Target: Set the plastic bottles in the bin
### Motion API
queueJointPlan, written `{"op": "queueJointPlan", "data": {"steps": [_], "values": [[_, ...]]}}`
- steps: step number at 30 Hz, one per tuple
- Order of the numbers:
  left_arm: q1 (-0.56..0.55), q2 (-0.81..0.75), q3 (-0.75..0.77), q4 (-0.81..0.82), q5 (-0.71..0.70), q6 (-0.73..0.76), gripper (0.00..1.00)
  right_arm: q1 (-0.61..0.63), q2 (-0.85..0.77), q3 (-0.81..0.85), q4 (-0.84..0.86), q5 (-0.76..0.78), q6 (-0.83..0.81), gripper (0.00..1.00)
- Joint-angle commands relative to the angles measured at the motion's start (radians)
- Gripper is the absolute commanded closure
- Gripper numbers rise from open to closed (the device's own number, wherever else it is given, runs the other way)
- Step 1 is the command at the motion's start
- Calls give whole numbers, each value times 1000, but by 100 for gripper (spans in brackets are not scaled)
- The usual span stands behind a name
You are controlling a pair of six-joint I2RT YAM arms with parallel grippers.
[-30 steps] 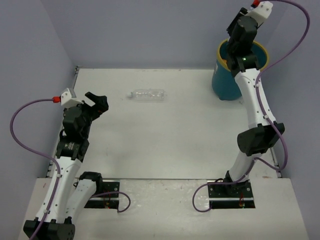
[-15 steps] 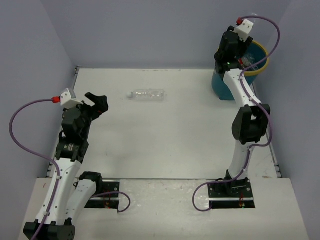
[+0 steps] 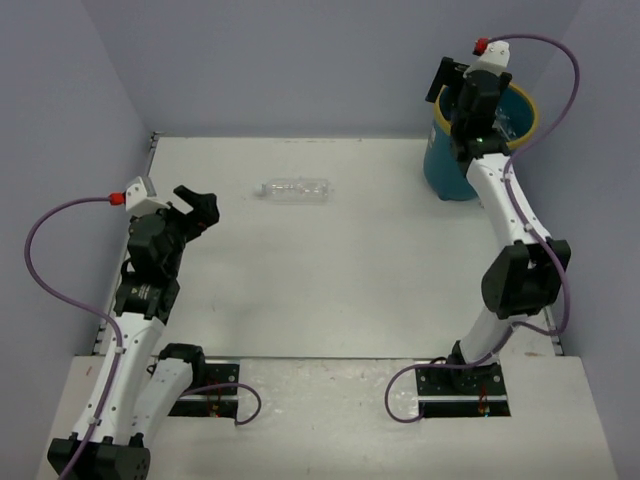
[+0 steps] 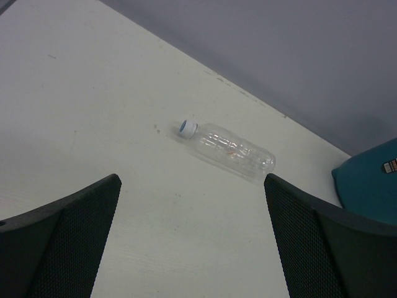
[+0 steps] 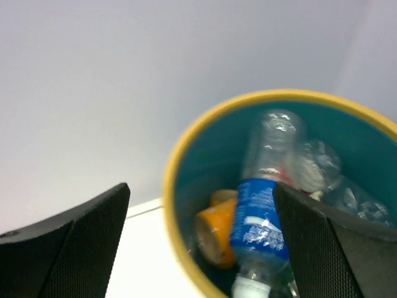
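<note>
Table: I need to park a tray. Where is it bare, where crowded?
Bare: the table between bottle and arm bases, and between bottle and bin. Crowded: far right corner, bin with right gripper above; left gripper over the left edge.

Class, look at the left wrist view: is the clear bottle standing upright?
No, the clear bottle lies on its side on the table.

Clear glossy plastic bottle (image 4: 229, 152), matt table (image 4: 93, 124)
</note>
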Motion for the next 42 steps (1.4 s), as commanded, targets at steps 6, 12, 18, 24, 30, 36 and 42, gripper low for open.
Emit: {"op": "queueJointPlan", "data": {"steps": [6, 12, 18, 24, 30, 36, 42], "values": [[7, 10, -41, 62, 43, 35, 0, 145, -148, -20, -299, -1022, -538, 1], [7, 41, -45, 84, 61, 52, 0, 294, 76, 149, -575, -855, -770, 1], [7, 80, -29, 89, 59, 76, 0, 358, 235, 213, -541, -795, -795, 1], [7, 106, -31, 94, 35, 88, 0, 413, 428, 353, -615, -782, -829, 1], [7, 128, -38, 116, 37, 92, 0, 459, 578, 448, -599, -731, -806, 1], [7, 153, -35, 122, 23, 100, 0, 464, 659, 509, -493, -699, -738, 1], [7, 185, -22, 136, -9, 101, 0, 469, 723, 581, -468, -623, -740, 1]]}}
